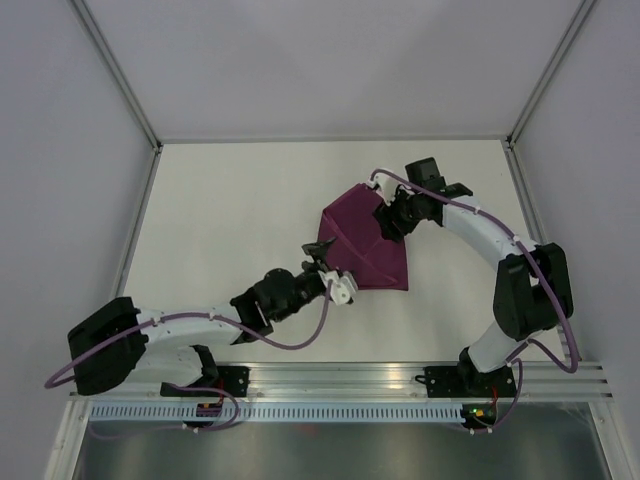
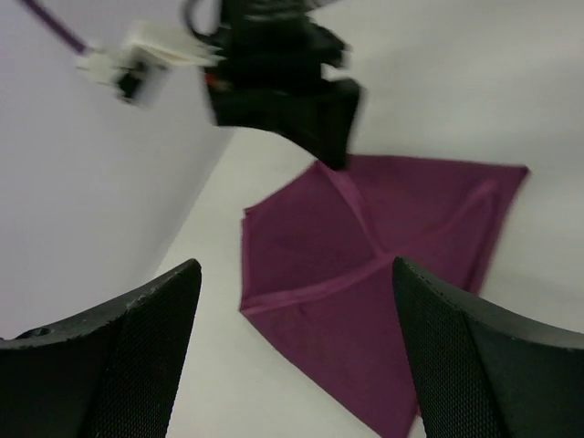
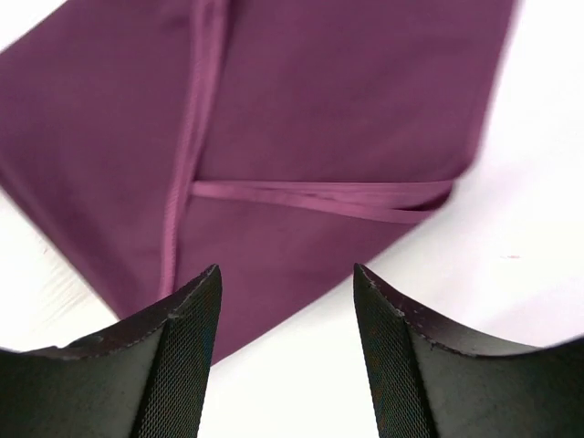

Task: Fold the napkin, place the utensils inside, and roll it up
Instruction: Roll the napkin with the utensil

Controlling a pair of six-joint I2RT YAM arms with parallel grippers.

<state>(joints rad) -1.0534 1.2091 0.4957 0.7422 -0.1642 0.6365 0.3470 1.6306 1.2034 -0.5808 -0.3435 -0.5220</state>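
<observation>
masking napkin's [image 1: 365, 255] right edge: right tool [image 1: 388, 224]

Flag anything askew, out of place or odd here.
The napkin lies folded unevenly: its flaps overlap at slants, leaving an irregular outline. No knife shows in any view. Nothing looks spilled or damaged.

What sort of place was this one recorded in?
Probably a lab test cell: white table enclosed by plain panels, aluminium mounting rail at its near edge, a single napkin as prop.
</observation>
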